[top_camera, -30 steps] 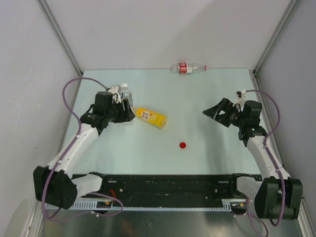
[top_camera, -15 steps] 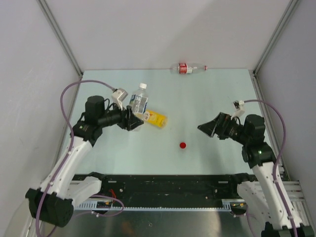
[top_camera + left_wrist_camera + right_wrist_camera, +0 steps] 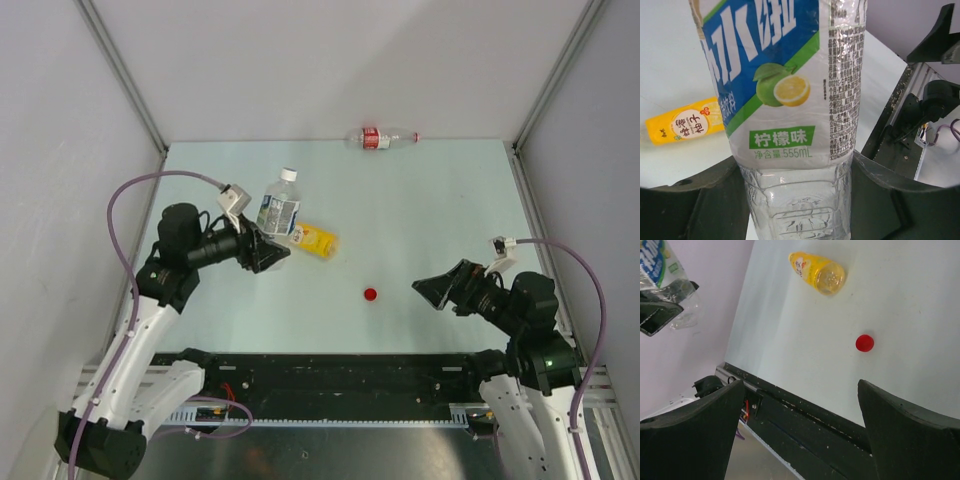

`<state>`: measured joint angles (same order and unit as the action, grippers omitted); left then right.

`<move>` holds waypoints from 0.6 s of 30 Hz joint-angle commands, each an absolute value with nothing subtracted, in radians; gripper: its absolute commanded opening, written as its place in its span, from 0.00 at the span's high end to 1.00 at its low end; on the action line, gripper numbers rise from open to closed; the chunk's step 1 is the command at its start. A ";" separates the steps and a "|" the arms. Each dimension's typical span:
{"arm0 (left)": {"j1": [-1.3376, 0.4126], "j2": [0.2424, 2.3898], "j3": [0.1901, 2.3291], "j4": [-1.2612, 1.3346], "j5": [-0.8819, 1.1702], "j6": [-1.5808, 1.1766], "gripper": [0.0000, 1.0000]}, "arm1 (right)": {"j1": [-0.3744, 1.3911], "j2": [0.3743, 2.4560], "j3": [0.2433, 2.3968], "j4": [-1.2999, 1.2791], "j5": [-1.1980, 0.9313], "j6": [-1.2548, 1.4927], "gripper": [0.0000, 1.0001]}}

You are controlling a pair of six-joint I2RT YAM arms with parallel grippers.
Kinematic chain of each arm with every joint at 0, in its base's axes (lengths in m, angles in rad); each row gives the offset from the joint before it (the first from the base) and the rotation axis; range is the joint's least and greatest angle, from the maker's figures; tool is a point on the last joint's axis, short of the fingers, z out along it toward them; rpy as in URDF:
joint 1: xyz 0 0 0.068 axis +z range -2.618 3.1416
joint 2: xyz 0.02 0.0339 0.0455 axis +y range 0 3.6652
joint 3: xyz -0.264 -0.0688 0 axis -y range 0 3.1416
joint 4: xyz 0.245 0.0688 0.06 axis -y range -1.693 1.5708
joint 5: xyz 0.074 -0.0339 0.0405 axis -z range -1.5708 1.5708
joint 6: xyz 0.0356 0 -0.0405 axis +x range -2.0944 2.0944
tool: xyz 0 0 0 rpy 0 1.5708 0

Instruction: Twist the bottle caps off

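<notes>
My left gripper (image 3: 262,250) (image 3: 797,200) is shut on the lower body of the short clear bottle (image 3: 278,207) (image 3: 785,90), which has a blue and green label. It holds the bottle above the table, tilted, with a pale cap (image 3: 289,175) on top. The yellow bottle (image 3: 312,238) (image 3: 817,272) lies on its side just right of it. A loose red cap (image 3: 371,295) (image 3: 864,343) rests on the table. My right gripper (image 3: 432,293) (image 3: 801,390) stands wide open and holds nothing, right of the red cap. The slim clear bottle with the red label (image 3: 380,138) lies at the far edge.
The black rail (image 3: 340,375) (image 3: 805,415) runs along the near edge of the pale table (image 3: 430,200). Grey walls close in the left, right and back sides. Metal corner posts (image 3: 125,75) rise at the back corners.
The left arm has lifted the short clear bottle off the table and tilted it, drawing it slightly right. The right gripper has drawn back toward the near edge, still open.
</notes>
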<state>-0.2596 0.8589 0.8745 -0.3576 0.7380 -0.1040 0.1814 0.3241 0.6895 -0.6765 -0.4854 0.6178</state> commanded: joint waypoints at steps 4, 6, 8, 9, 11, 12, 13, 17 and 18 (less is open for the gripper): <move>-0.262 0.810 0.860 -0.296 0.820 -0.091 0.44 | 0.187 0.330 0.708 -0.691 -0.500 0.631 0.01; -0.263 0.822 0.860 -0.292 0.842 -0.092 0.44 | 0.187 0.343 0.705 -0.661 -0.509 0.630 0.01; -0.264 0.837 0.858 -0.290 0.869 -0.095 0.44 | 0.187 0.368 0.695 -0.619 -0.527 0.622 0.01; -0.268 0.846 0.858 -0.288 0.882 -0.097 0.44 | 0.186 0.387 0.689 -0.587 -0.544 0.617 0.01; -0.285 0.866 0.857 -0.287 0.908 -0.099 0.44 | 0.188 0.458 0.674 -0.505 -0.590 0.611 0.01; -0.294 0.876 0.859 -0.286 0.920 -0.099 0.44 | 0.189 0.494 0.672 -0.452 -0.618 0.611 0.01; -0.305 0.884 0.860 -0.286 0.933 -0.100 0.45 | 0.191 0.532 0.670 -0.399 -0.643 0.616 0.01; -0.364 0.894 0.858 -0.276 0.955 -0.086 0.45 | 0.213 0.667 0.669 -0.103 -0.738 0.716 0.01; -0.382 0.895 0.858 -0.275 0.959 -0.080 0.45 | 0.225 0.702 0.668 -0.009 -0.762 0.752 0.01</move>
<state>-0.3267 0.9001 0.8619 -0.3187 0.8906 -0.1040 0.1963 0.6102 0.6678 -0.3916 -0.6292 0.6456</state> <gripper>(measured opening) 0.656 0.993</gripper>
